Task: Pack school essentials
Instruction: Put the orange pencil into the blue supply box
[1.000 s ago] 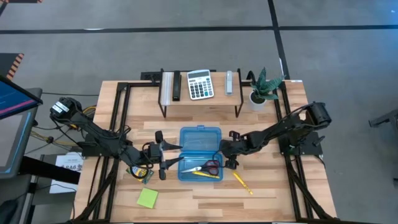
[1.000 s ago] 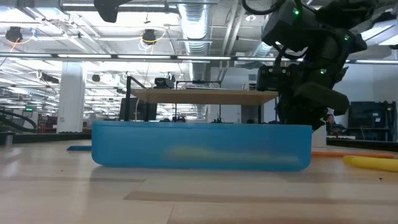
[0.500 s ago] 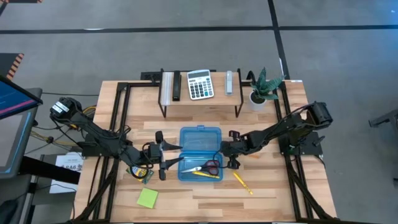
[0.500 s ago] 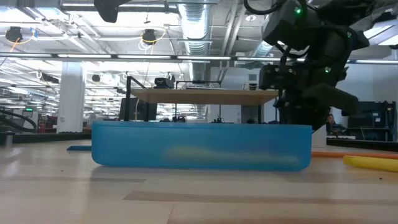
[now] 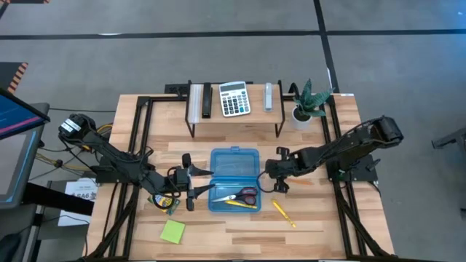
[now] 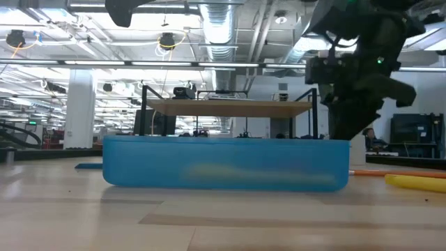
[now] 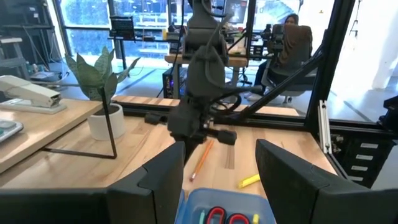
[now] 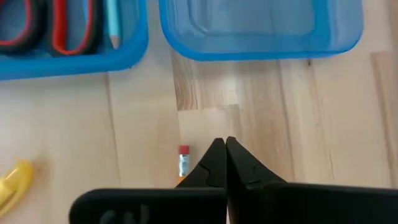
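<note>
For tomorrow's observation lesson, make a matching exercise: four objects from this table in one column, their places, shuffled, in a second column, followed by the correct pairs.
Objects
1. red-handled scissors
2. white-and-grey calculator
3. lime-green sticky-note pad
4. green potted plant

Places
A. on the raised wooden shelf
B. bare table, near its front-left corner
C. inside the open translucent blue plastic case
D. table's back right, beside the shelf

Pairs: 1-C, 2-A, 3-B, 4-D

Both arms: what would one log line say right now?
left gripper: open, beside blue case | right gripper: shut, over pencil | scissors: in case
</note>
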Controlling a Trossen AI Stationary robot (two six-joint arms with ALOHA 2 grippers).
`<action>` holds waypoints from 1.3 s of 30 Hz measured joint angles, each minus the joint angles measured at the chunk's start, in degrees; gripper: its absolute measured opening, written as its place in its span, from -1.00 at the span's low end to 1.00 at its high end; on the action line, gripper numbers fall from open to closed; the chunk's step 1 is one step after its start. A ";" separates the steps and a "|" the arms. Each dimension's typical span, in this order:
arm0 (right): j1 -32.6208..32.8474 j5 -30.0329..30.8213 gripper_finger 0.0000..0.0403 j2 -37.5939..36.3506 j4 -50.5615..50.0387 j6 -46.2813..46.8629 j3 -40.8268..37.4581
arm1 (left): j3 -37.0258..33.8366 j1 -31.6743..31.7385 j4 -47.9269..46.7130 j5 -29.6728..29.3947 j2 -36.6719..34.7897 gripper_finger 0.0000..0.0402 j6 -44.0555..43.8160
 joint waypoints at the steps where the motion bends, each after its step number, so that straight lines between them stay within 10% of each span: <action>1: 0.00 0.09 -0.99 -0.54 0.05 0.00 0.00 | 0.00 -0.01 0.08 0.00 0.00 -0.06 0.00; 24: 2.19 -4.58 -0.25 8.54 -0.45 0.19 0.52 | -0.02 0.01 0.07 -0.04 0.00 -0.06 -0.25; 39: 0.63 -5.30 -0.89 9.92 -1.69 -1.33 0.59 | -0.02 0.01 -0.43 -0.04 0.00 -0.06 -0.31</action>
